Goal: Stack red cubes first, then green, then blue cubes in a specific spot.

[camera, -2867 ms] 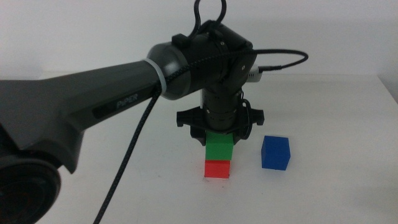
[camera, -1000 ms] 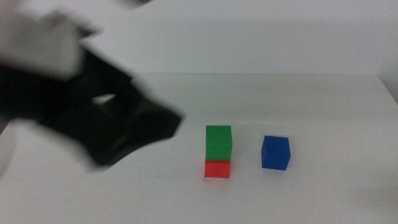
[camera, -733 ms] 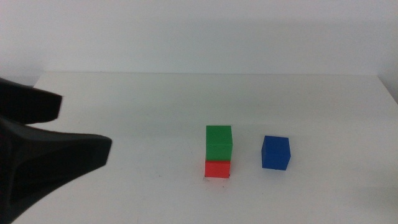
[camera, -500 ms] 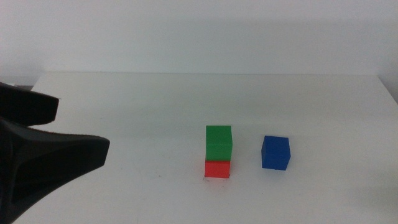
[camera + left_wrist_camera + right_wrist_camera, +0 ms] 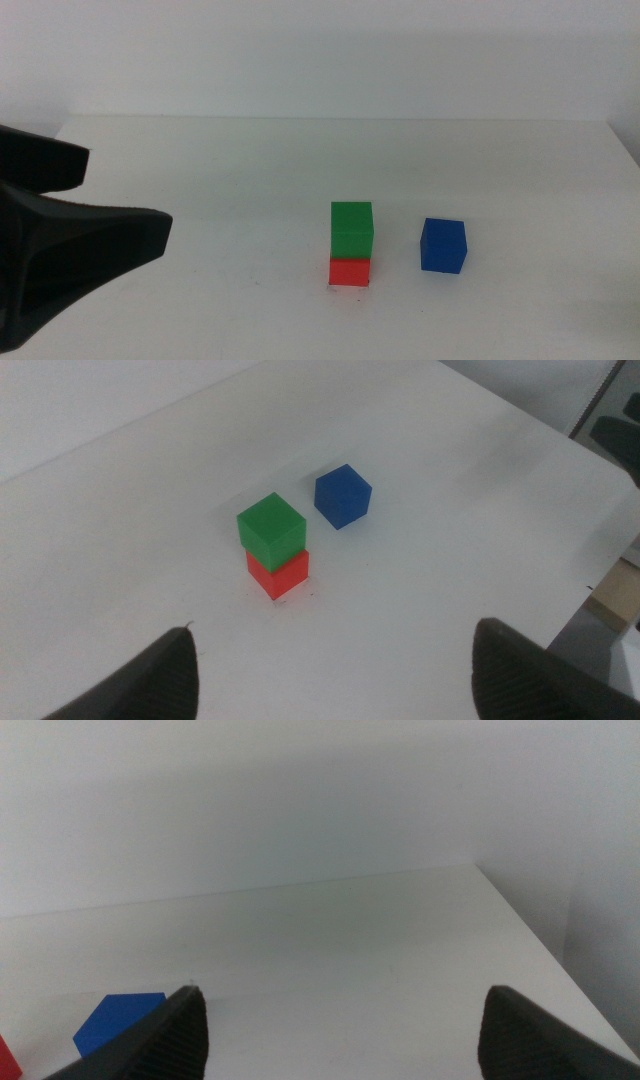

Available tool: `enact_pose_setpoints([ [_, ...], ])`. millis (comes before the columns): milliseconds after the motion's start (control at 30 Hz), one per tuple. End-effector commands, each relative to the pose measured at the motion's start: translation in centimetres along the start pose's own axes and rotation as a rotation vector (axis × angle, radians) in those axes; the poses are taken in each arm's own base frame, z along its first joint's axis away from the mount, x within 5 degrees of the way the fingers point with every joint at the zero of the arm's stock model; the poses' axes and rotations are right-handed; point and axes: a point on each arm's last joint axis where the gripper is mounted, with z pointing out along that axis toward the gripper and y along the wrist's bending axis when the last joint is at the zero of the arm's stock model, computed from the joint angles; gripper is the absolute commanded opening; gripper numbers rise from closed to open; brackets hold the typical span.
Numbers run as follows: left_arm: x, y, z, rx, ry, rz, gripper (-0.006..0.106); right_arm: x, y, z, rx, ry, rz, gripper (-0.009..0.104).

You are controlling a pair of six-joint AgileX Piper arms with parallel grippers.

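Red cube [image 5: 349, 271], lower centre of the middle view, bottom of a two-high stack; green cube [image 5: 351, 229] now rests on it squarely, released. Left gripper [image 5: 60, 245] has pulled back to the frame's left edge, jaws wide and empty. Right gripper [image 5: 340, 1020] well above the table at the right, jaws wide (out of the middle view). Blue cube [image 5: 443, 245] just right of the stack, apart, open table [image 5: 250, 160] all round, far from the edges; likely next
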Motion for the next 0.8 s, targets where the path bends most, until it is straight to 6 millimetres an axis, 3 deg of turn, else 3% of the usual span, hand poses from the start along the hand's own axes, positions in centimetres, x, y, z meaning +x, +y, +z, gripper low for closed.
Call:
enact_pose_setpoints([
  [0, 0.0, 0.1, 0.1, -0.012, -0.010, 0.004, 0.094, -0.2, 0.0, 0.0, 0.005, -0.037, -0.021, 0.093],
  [133, 0.0, 0.1, 0.1, -0.013, -0.010, 0.005, 0.094, -1.1, 0.1, -0.2, -0.008, -0.087, 0.036, 0.093],
  [200, 0.0, 0.1, 0.1, -0.015, -0.010, 0.006, 0.094, -3.3, 0.4, -0.9, -0.006, -0.051, 0.057, 0.093],
  [367, 0.0, 0.1, 0.1, -0.014, -0.008, 0.006, 0.094, -10.7, 1.6, -0.8, -0.002, 0.288, 0.075, 0.093],
  [467, 0.0, 0.1, 0.0, -0.014, -0.011, 0.006, 0.094, -13.7, 2.2, -0.1, 0.000, 0.542, 0.074, 0.093],
  [633, 0.0, 0.1, 0.1, -0.014, -0.010, 0.006, 0.094, -16.4, 2.7, 2.1, 0.001, 0.637, 0.109, 0.093],
  [767, 0.0, 0.1, 0.1, -0.014, -0.010, 0.006, 0.094, -16.5, 3.0, 3.7, -0.012, 0.662, 0.141, 0.093],
])
